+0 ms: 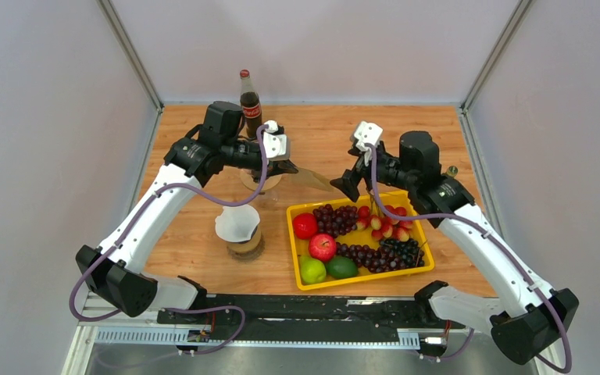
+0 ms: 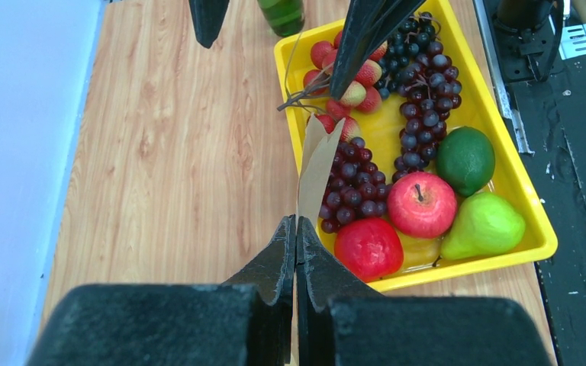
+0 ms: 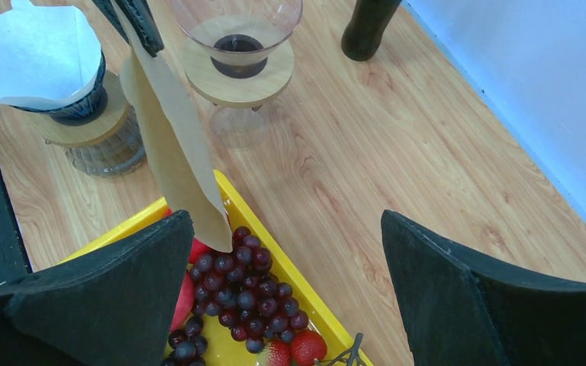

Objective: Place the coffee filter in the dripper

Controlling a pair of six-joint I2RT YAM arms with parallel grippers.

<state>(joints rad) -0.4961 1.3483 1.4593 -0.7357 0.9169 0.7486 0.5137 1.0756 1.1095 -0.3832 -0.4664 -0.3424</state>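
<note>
My left gripper (image 1: pixel 292 168) is shut on one corner of a brown paper coffee filter (image 1: pixel 313 180). It holds the filter in the air between the empty glass dripper (image 1: pixel 261 180) and the yellow tray. In the left wrist view the filter (image 2: pixel 317 171) sticks out from the closed jaws (image 2: pixel 296 229). In the right wrist view the filter (image 3: pixel 172 145) hangs down beside the empty dripper on its wooden ring (image 3: pixel 236 46). My right gripper (image 1: pixel 344 186) is open and empty, with the filter's free end by its left finger (image 3: pixel 122 282).
A second dripper holding a white filter (image 1: pixel 238 225) stands on a glass carafe in front of the empty one. A yellow tray (image 1: pixel 359 283) holds grapes, apples, lychees, a lime and a pear. A cola bottle (image 1: pixel 249 105) stands at the back.
</note>
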